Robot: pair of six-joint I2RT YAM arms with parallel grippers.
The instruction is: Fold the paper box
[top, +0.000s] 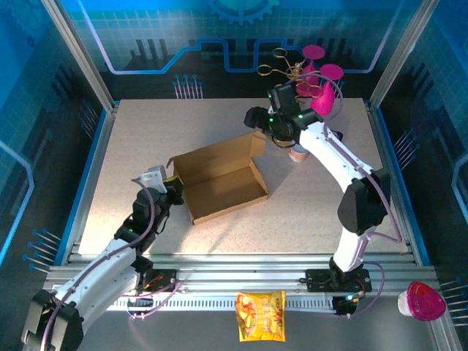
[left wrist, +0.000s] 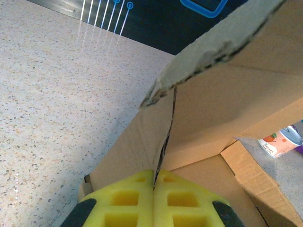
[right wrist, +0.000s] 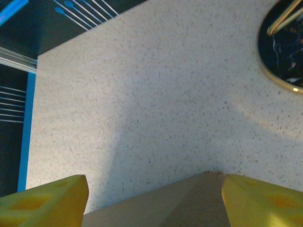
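I'm looking down on a speckled beige table boxed in by blue walls printed with circuit lines and a gear. Silver metal posts rise at the back corners, and a slotted metal rail runs along the near edge. The light is bright and casts soft shadows.

Nothing here can be read. The small cup just beside the paper box bears a printed label, its lettering too small. The snack bag, well apart from the box, shows only blurred print.
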